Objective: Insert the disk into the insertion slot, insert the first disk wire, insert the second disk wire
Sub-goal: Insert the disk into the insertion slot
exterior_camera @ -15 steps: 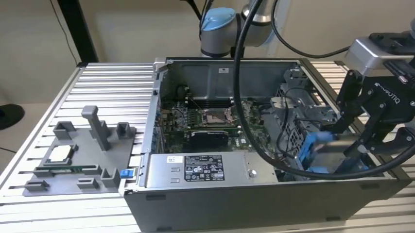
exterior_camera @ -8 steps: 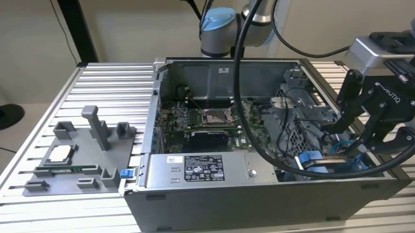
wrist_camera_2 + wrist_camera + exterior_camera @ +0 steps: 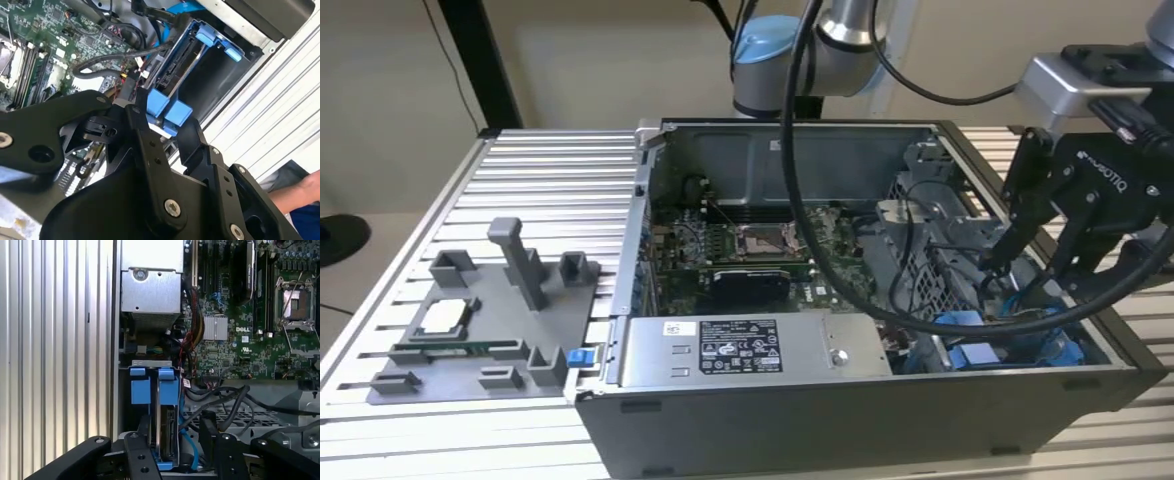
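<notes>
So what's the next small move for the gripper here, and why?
Probably lift the open gripper straight up and clear. The disk already stands inside the insertion slot, and the fingers straddle it without clamping.

Case (image 3: 854,430) mid-table (image 3: 547,170); jig (image 3: 467,335) at the exterior view's left; PSU (image 3: 720,352) at near edge, mobo (image 3: 747,245) behind; disk (image 3: 166,430) in slot (image 3: 981,350), near-right corner.

Around the disk (image 3: 167,432) room is tight: black cables (image 3: 225,397) and a blue cable (image 3: 188,439) crowd one side, while we find a free bay (image 3: 131,421) on its other side. Our tool (image 3: 176,417) straddles the disk, fingers apart.
</notes>
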`<state>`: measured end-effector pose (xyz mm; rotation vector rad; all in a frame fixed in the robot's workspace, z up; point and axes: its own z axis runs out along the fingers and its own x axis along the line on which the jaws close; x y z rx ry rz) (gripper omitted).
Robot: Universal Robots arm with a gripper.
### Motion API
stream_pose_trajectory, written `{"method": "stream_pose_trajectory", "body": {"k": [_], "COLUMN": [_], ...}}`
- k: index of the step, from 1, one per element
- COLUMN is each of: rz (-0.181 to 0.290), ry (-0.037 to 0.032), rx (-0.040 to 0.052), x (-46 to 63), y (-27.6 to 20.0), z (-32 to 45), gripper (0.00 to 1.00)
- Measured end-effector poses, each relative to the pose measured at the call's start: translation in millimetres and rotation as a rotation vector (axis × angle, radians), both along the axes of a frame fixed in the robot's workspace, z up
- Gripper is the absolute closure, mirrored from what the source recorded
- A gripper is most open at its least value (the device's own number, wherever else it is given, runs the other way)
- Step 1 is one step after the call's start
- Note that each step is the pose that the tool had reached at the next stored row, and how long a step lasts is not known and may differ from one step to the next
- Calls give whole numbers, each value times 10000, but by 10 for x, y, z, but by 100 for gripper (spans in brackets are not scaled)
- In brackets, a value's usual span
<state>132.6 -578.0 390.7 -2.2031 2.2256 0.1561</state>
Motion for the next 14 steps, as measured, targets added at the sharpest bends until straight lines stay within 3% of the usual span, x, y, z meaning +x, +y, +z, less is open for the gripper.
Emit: {"method": "stream_pose_trajectory", "body": {"k": [7, 10, 12, 14], "rz": [-1, -1, 1, 2], "ry": [-75, -268, -390, -451], "rx": [-12, -67, -165, -284], "x": [-30, -37, -40, -46], "y": [191, 278, 300, 302], "z": [-2, -16, -27, -38], "gripper": [0, 0, 0, 0]}}
